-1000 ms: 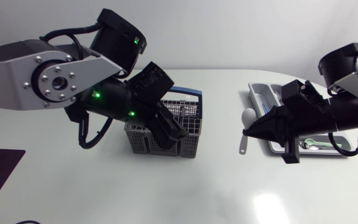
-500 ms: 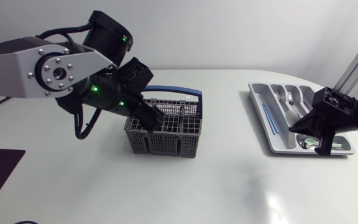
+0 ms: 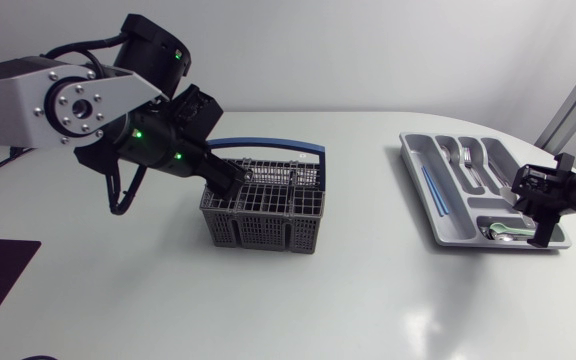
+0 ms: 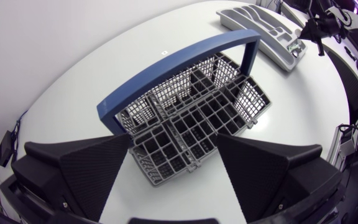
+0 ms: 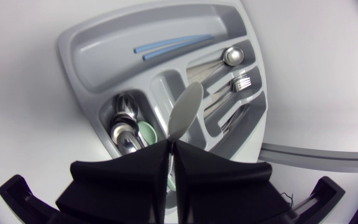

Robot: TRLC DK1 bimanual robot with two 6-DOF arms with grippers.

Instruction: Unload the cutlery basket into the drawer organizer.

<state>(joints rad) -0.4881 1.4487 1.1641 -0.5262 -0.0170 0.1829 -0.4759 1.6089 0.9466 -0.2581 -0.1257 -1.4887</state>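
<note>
Right gripper: fingers pressed together on the handle of a pale spoon. The spoon's bowl sticks out ahead of the tips, over the middle slots of the organizer. Can't tell whether the bowl touches a divider.

Only the right wrist view shows the spoon clearly. From the head view the same gripper sits at the organizer's right edge, toward the near corner, and hides part of the spoon.

Around it in the organizer:
- blue sticks lie in the long slot farthest from the fingers
- forks and another spoon lie in the slots beside the bowl
- small spoons are piled in the short slot just beside the fingers

Left gripper: fingers spread wide, holding nothing. The basket lies just ahead and below them, its mesh cells visible down to the floor grid. The blue handle arches upright across it, ahead of the fingers. In the head view the left arm covers the basket's rear left corner.

Basket and organizer stand well apart on the white table.
</note>
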